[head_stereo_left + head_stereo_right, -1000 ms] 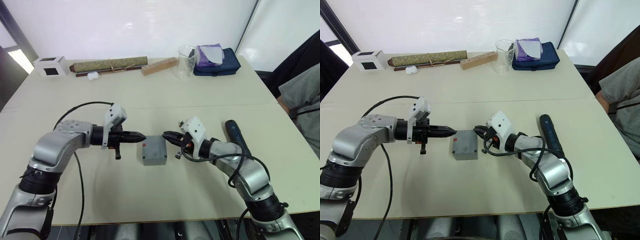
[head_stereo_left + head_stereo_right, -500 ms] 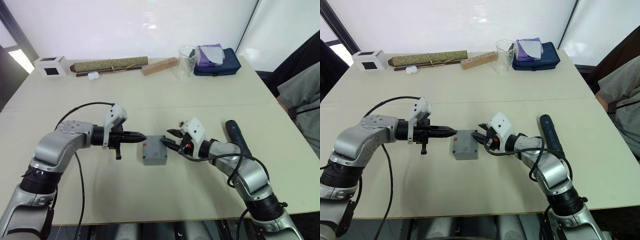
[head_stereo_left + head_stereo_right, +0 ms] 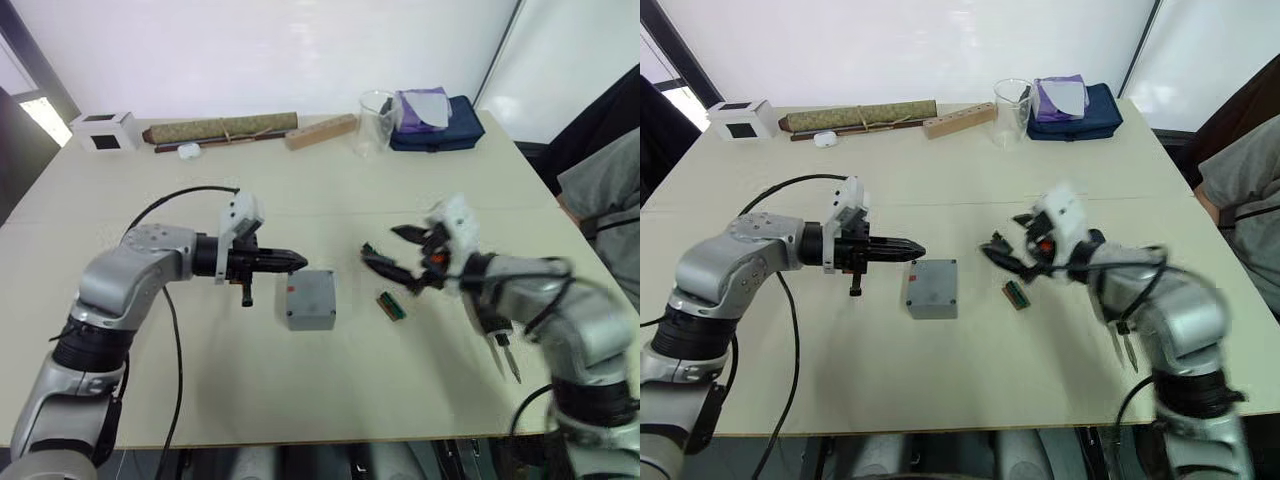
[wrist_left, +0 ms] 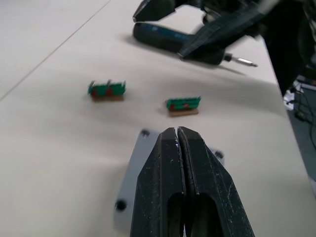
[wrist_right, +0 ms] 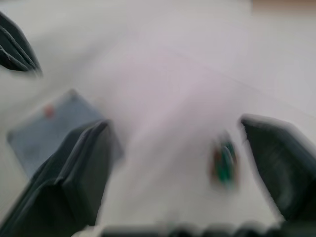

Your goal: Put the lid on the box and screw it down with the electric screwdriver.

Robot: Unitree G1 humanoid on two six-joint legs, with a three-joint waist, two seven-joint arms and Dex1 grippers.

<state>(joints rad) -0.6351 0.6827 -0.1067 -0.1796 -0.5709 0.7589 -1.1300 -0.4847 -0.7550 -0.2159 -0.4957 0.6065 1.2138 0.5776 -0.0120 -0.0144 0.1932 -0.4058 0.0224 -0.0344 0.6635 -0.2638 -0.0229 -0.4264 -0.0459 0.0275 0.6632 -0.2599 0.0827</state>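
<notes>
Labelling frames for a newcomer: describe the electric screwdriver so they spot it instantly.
Start at the beige table and go to its right edge, beside the robot's right forearm. The electric screwdriver lies flat there, a dark blue-black pen-shaped cylinder tapering to a thin metal bit. The small green parts nearby are short and blocky.

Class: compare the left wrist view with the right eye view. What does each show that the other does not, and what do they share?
Left wrist view: the lid's corner screw holes and a second green part. Right eye view: the white cube, rolled mat, glass beaker and blue pouch along the table's far edge. Shared: the grey box, the electric screwdriver and one green part.
</notes>
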